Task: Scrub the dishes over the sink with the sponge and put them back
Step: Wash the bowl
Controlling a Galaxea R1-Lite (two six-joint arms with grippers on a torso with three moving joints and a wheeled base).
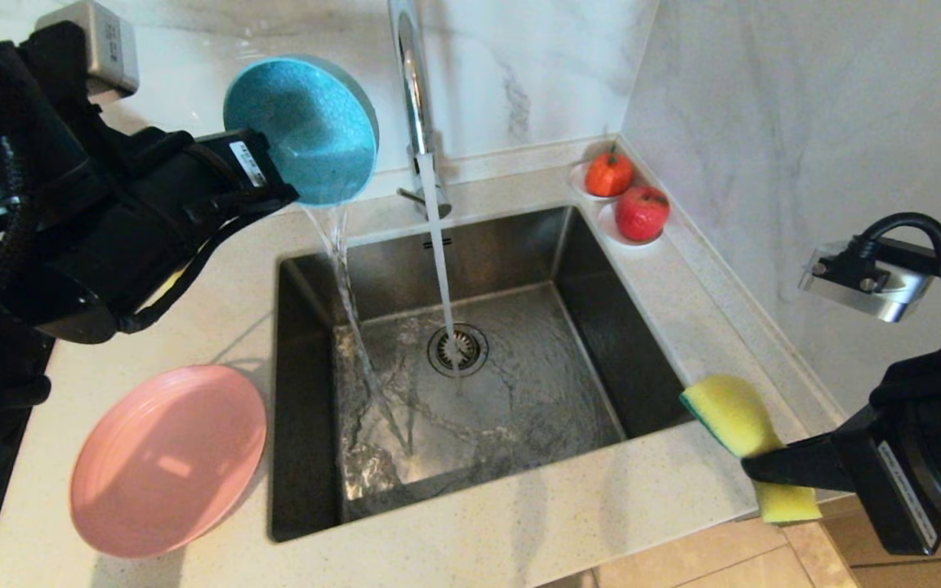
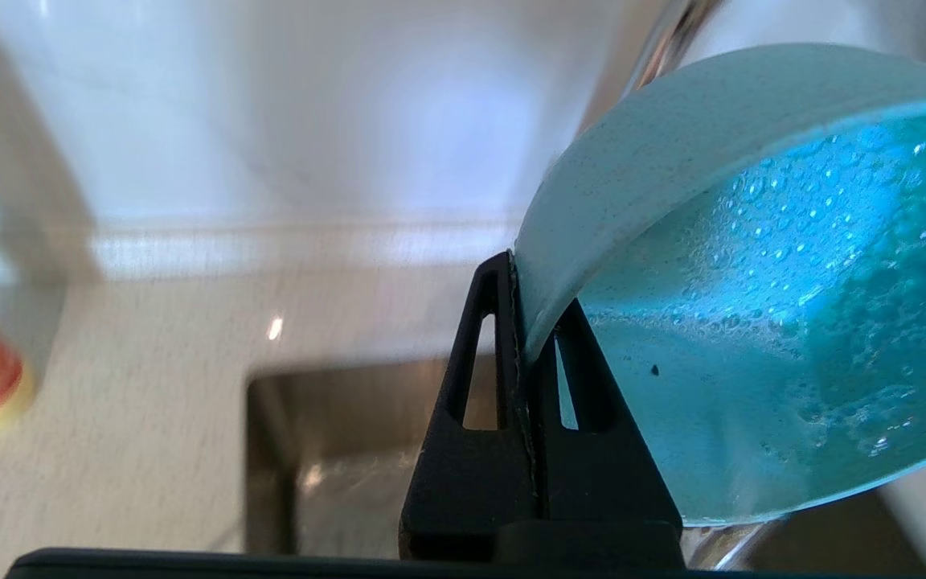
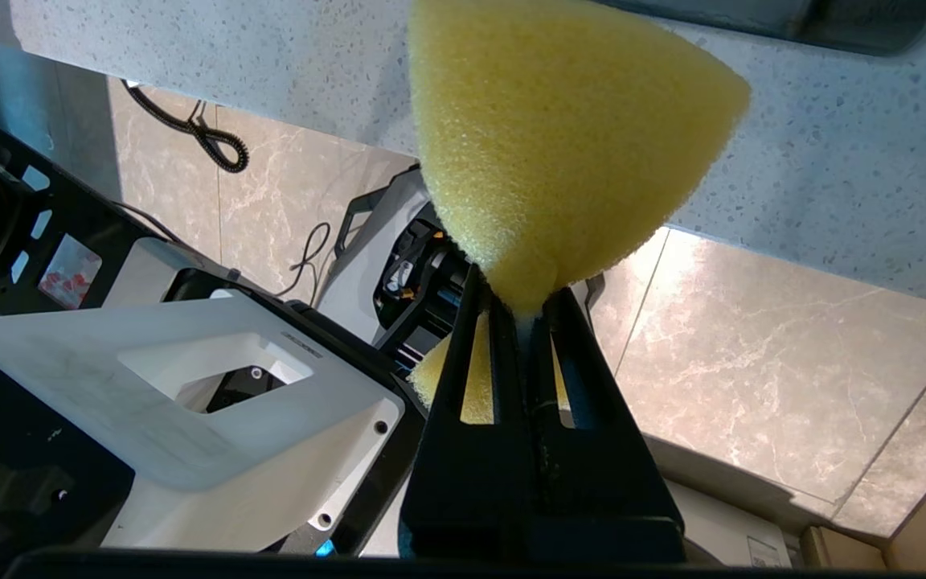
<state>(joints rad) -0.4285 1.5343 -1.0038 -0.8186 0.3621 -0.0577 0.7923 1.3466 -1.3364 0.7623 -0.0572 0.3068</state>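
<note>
My left gripper (image 1: 278,192) is shut on the rim of the teal-blue bowl (image 1: 303,126), held tipped on its side above the sink's back left corner. Water pours out of it into the sink (image 1: 307,392). In the left wrist view the bowl (image 2: 768,305) is wet inside and the gripper (image 2: 529,297) pinches its edge. The pink plate (image 1: 164,457) lies on the counter left of the sink. My right gripper (image 1: 752,467) is shut on the yellow sponge (image 1: 736,412) at the sink's front right corner; the sponge (image 3: 559,137) is squeezed at its middle by that gripper (image 3: 521,301).
The chrome tap (image 1: 415,90) runs a stream onto the drain strainer (image 1: 457,349). Two red fruits (image 1: 626,196) sit on small dishes at the back right corner by the marble wall. The counter's front edge (image 1: 568,523) drops to a tiled floor.
</note>
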